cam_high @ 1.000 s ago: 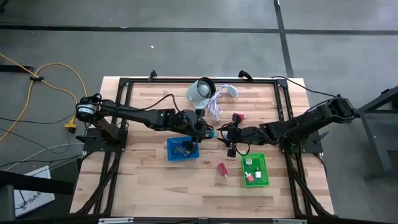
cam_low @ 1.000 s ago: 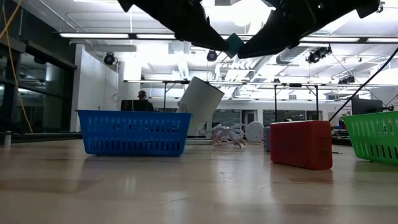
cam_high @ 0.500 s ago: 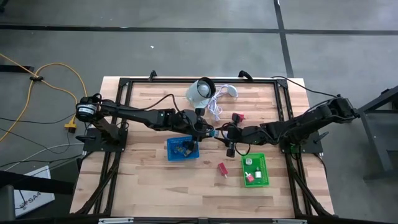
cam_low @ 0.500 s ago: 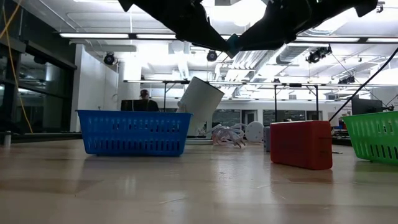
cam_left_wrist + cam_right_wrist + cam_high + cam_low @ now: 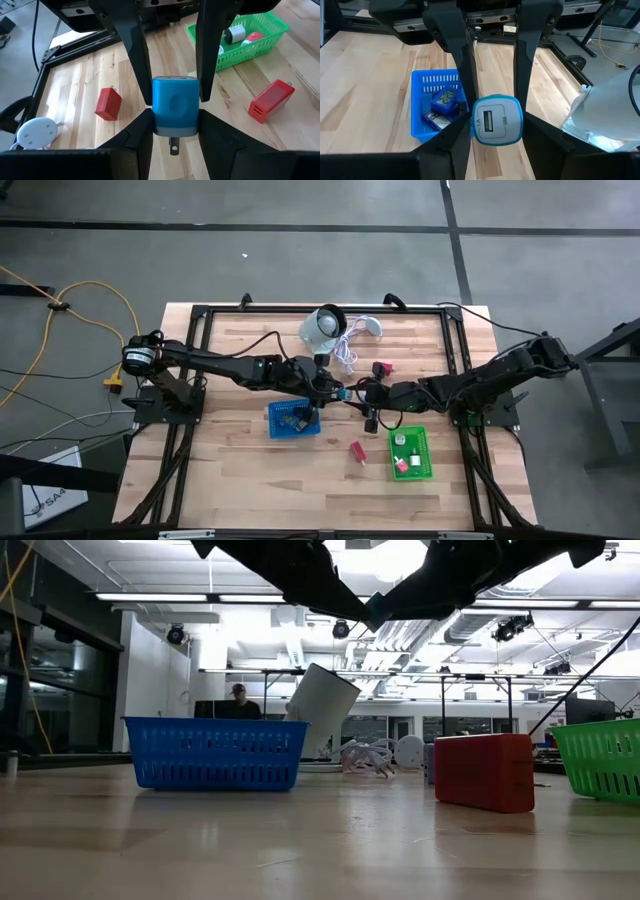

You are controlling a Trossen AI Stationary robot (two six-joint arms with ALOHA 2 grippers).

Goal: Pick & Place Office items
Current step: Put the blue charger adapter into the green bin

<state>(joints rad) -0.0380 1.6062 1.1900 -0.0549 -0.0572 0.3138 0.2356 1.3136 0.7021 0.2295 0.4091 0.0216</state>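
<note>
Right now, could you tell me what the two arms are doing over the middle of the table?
Both grippers are at one light blue USB charger block, held in mid-air between them: the left gripper grips its sides, and the right gripper has its fingers still open around the opposite end. It looks like a handover. The blue mesh basket lies just below, the green mesh basket farther right.

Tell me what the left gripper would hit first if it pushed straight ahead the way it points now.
Probably the right gripper: the left gripper faces it, and both are at the same blue charger, so there is no free path.
</note>
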